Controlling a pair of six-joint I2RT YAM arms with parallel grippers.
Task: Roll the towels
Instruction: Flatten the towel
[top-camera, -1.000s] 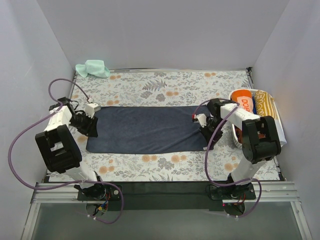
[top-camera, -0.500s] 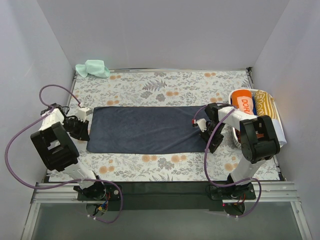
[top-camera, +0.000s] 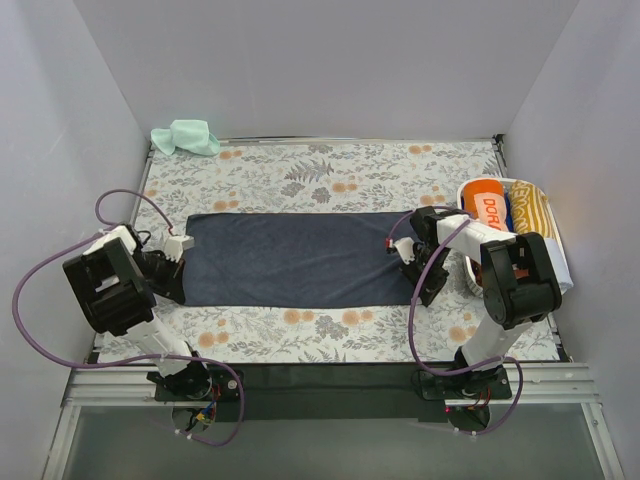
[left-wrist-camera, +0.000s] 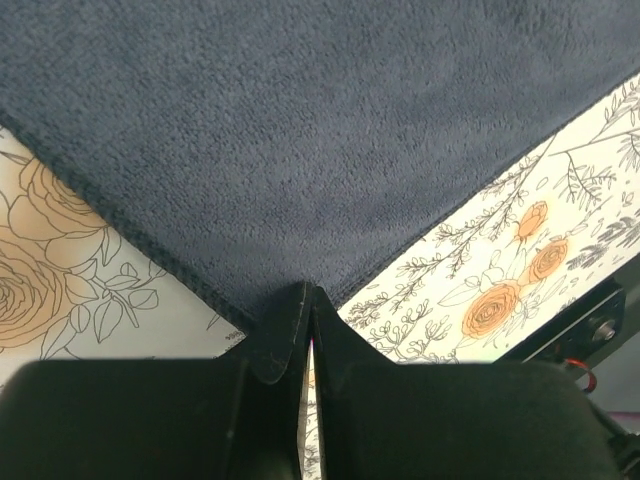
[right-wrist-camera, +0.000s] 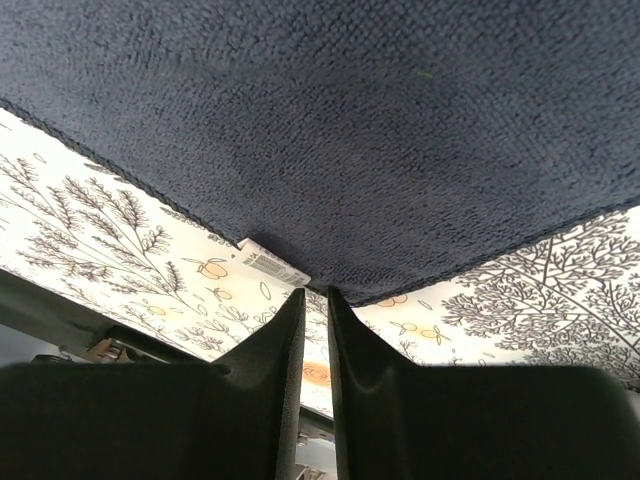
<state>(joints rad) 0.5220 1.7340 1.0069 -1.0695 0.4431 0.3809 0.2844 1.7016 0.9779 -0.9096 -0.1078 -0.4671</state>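
A dark navy towel (top-camera: 295, 258) lies flat and spread lengthwise across the floral table covering (top-camera: 320, 170). My left gripper (top-camera: 172, 280) sits low at its near left corner. In the left wrist view the navy towel (left-wrist-camera: 300, 120) fills the top, and the left gripper (left-wrist-camera: 306, 292) is shut with its tips touching the corner's hem; cloth between them does not show. My right gripper (top-camera: 422, 285) is at the near right corner. In the right wrist view the right gripper (right-wrist-camera: 316, 295) stands part open, its tips at the edge of the navy towel's corner, beside a white label (right-wrist-camera: 272, 263).
A mint green towel (top-camera: 186, 137) lies bunched at the back left corner. A white oval basket (top-camera: 563, 262) at the right edge holds an orange towel (top-camera: 487, 205) with white lettering and a yellow-striped one (top-camera: 535, 208). Grey walls enclose three sides.
The left arm swung down to the towel's near left corner and its jaws closed. The right gripper shifted slightly toward the near right corner.
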